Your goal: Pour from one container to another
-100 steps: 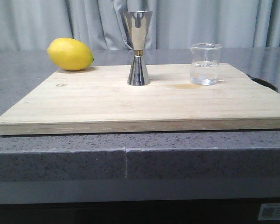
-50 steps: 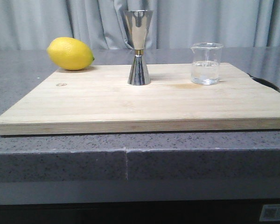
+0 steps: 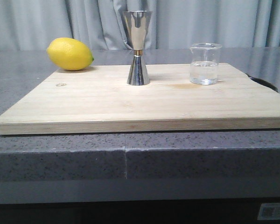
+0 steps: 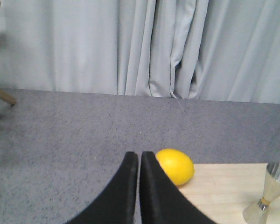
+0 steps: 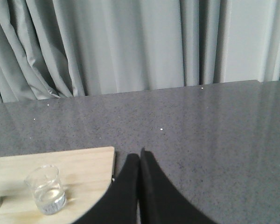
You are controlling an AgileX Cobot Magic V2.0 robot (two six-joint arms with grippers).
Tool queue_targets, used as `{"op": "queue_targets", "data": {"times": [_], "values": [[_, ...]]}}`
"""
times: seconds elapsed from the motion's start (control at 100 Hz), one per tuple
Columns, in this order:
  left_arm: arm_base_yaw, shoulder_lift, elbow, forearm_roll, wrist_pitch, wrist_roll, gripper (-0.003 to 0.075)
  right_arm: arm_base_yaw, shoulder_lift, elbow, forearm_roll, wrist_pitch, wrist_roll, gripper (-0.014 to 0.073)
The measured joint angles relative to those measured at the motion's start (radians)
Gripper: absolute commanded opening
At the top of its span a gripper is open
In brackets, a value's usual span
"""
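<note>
On the wooden board, a glass beaker holding a little clear liquid stands right of the upright steel jigger. Both the left pincer and right pincer are pressed together, empty.

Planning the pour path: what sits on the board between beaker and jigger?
Nothing: bare board between beaker and jigger, per the front view.

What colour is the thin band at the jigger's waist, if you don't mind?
Gold, on the jigger; the front view shows it best.
</note>
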Motion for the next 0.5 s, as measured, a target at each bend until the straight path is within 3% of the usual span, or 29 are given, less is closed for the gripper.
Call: {"op": "queue_targets", "data": {"times": [0.21, 0.5], "values": [[0.000, 0.241, -0.228, -0.038, 0.026, 0.028, -0.0018, 0.000, 0.212, -0.215, -0.019, 0.043, 0.002, -0.0072], [-0.045, 0.369, -0.242, -0.207, 0.052, 0.371, -0.0018, 0.000, 0.379, -0.234, -0.071, 0.087, 0.002, -0.0071]]}}
